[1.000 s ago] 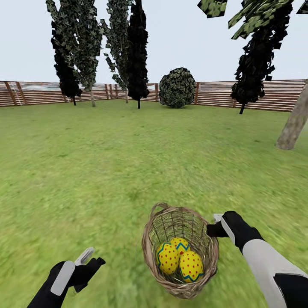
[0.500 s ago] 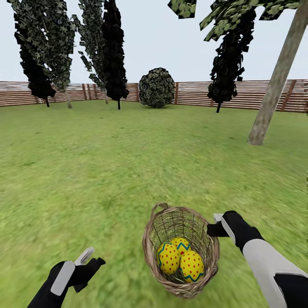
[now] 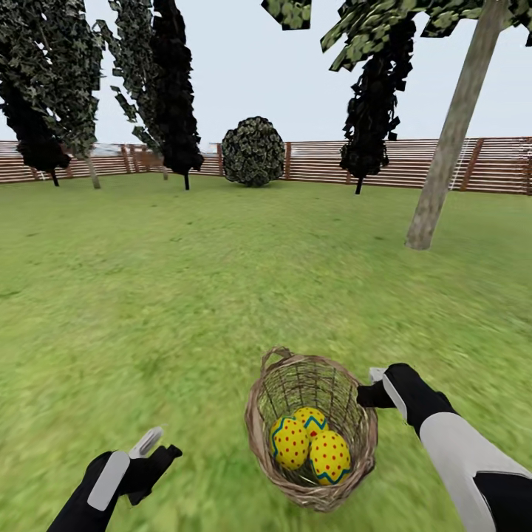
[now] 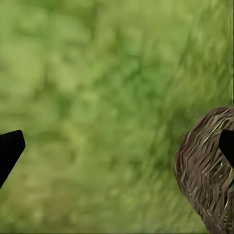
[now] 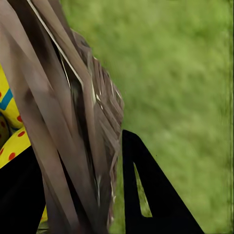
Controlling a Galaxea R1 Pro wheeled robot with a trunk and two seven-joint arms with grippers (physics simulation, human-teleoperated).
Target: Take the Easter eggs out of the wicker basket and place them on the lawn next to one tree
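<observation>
The basket (image 3: 312, 428) is brown open-weave wicker, oval and deep, with a small loop handle on its far rim, and it sits low in the head view just right of centre, over the lawn (image 3: 185, 295). Inside it lie the three eggs (image 3: 310, 445), bright yellow with red dots and a blue-teal zigzag band, packed touching one another at the bottom (the rear one half hidden behind the other two). The right gripper (image 3: 373, 391) is at the basket's right rim; in the right wrist view the wicker wall (image 5: 73, 126) runs between its two dark fingers (image 5: 151, 195), so it is clamped on the rim, with yellow egg shell (image 5: 12, 146) showing past the weave. The left gripper (image 3: 151, 449) hangs apart from the basket over grass, its fingers spread wide with nothing between them; its wrist view shows blurred grass and the basket's outer side (image 4: 207, 170), cut off at the edge. A pale, leaning tree (image 3: 447, 148) stands well off to the right, its top cut off, before the fence (image 3: 488, 164).
</observation>
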